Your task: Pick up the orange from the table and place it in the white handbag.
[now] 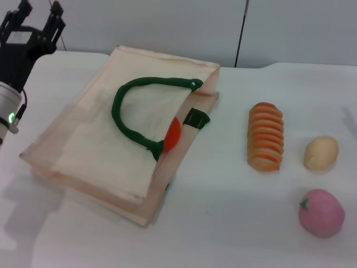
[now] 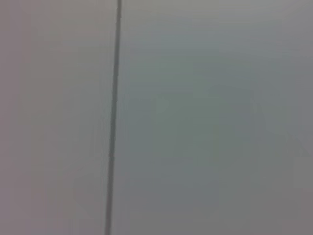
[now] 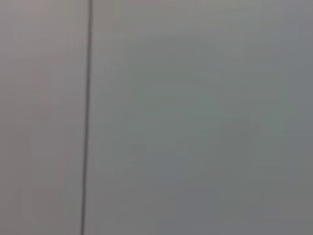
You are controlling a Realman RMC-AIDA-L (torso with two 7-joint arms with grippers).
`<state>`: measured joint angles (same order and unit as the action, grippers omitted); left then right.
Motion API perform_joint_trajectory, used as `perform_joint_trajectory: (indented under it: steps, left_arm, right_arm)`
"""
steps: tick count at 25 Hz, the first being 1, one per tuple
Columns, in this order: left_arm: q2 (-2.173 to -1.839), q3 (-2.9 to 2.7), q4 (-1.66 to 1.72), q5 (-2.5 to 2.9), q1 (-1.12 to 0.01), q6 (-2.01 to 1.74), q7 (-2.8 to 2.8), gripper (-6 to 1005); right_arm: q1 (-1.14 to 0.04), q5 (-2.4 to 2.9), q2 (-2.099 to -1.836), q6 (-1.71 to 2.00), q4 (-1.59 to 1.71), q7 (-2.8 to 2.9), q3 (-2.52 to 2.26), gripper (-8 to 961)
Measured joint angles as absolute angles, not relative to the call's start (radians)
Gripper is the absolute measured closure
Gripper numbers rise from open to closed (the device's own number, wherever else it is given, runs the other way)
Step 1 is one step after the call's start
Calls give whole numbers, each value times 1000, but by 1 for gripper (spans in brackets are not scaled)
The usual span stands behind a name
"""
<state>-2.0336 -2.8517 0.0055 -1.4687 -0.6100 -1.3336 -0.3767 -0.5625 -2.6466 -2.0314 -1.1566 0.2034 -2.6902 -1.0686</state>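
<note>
The white handbag (image 1: 117, 128) lies flat on the table (image 1: 223, 223), cream fabric with a dark green loop handle (image 1: 131, 114). The orange (image 1: 172, 134) sits inside the bag's open mouth, only a red-orange sliver showing between the fabric layers. My left gripper (image 1: 32, 19) is raised at the far left corner, away from the bag, open and empty. My right gripper is out of view. Both wrist views show only a plain grey wall with a dark vertical line.
To the right of the bag lie a ridged orange-and-cream striped oblong (image 1: 265, 136), a pale yellow potato-like piece (image 1: 321, 152) and a pink round fruit (image 1: 321, 213). The table's far edge meets a grey wall.
</note>
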Motion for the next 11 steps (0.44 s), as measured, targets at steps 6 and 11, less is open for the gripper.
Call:
perform_joint_trajectory:
  steps: [6,11]
  left_arm:
    - [-2034,-2851,128,-1607,-581,-1330,-180,317]
    - [-2034,-2850,139,-1626,-567,-1333,-169,317]
  right_arm:
    - [-560,-2715,-2031,-1161,176,-2685,-1067,177]
    - [-555,-2743,-2032,-1173,166,-2674,-1055,177]
